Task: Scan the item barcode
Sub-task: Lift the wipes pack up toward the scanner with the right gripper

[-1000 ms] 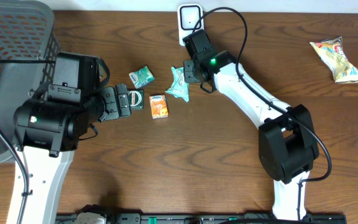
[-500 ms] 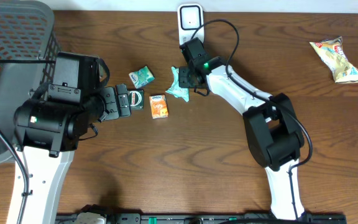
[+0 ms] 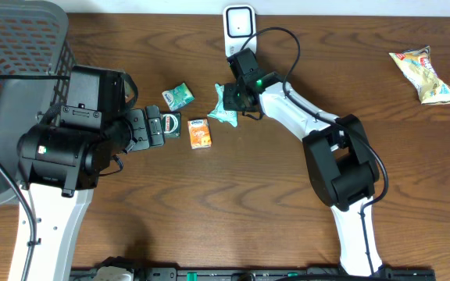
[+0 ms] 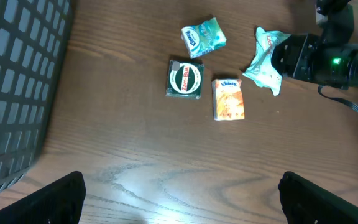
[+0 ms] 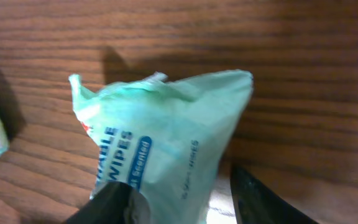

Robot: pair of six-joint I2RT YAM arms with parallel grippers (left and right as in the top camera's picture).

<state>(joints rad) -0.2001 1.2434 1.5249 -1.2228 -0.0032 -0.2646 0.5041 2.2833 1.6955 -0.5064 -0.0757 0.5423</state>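
A pale green wipes packet [image 3: 223, 108] [image 5: 166, 137] [image 4: 265, 62] lies on the wooden table just below the white barcode scanner [image 3: 239, 22]. My right gripper [image 3: 237, 99] [image 5: 179, 193] is low over its right end, and the packet runs between its two fingers. The left finger overlaps the packet, while a strip of table shows between the packet and the right finger [image 5: 260, 199]. The jaws stand partly open around it. My left gripper [image 4: 182, 199] [image 3: 153, 129] hovers wide open with nothing in it, left of the small items.
An orange tissue pack [image 3: 200, 133] [image 4: 229, 99], a dark green tin box [image 4: 185, 79] and a small green-white sachet [image 3: 177, 96] [image 4: 202, 37] lie left of the wipes. A grey mesh basket [image 3: 14, 62] fills the far left. A snack bag [image 3: 426, 74] lies far right.
The right arm has swung in and its gripper has moved left and down onto the wipes packet. The left arm has not moved.
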